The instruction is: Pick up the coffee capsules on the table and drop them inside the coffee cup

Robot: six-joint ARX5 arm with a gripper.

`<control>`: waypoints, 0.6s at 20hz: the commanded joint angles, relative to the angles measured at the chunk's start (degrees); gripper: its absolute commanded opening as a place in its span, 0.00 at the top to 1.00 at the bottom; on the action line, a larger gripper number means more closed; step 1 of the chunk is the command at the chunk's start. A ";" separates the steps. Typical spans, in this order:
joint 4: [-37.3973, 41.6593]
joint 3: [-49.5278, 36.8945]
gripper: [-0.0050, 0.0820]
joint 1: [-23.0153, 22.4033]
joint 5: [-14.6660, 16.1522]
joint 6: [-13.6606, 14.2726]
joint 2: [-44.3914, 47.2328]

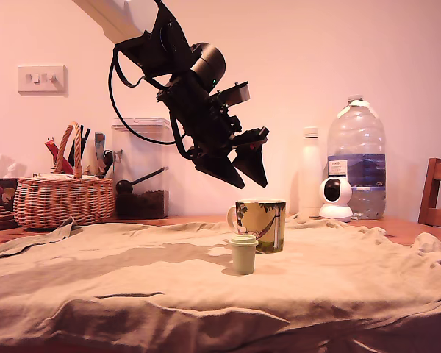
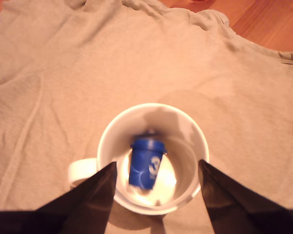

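The coffee cup (image 1: 262,225) stands on the beige cloth, its palm-and-hammock print showing in the exterior view. My gripper (image 1: 251,182) hangs just above its mouth, open with nothing between the fingers. In the wrist view the gripper (image 2: 156,165) straddles the cup's white rim (image 2: 106,139), and the dark blue capsule (image 2: 145,164) with a white "3" is inside the cup, slightly blurred. The pale green capsule (image 1: 243,254) stands on the cloth just in front of the cup, toward the exterior view's left; the wrist view does not show it.
A beige cloth (image 1: 117,272) covers the table. Along the back stand a wicker basket (image 1: 62,200), a clear plastic container (image 1: 140,169), a white bottle (image 1: 309,173), a small white camera (image 1: 336,198) and a large water jug (image 1: 357,158). A wooden chair (image 1: 439,195) is at the right edge.
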 commanded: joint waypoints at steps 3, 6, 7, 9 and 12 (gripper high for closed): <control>0.07 0.68 0.58 0.07 0.17 -0.13 1.81; 0.02 0.68 0.92 0.04 0.39 -0.11 0.90; 0.04 0.70 0.97 0.04 0.81 -0.11 0.52; -0.15 0.68 0.97 0.07 1.03 -0.13 -0.11; -1.09 0.70 0.97 0.17 1.03 -0.11 -1.31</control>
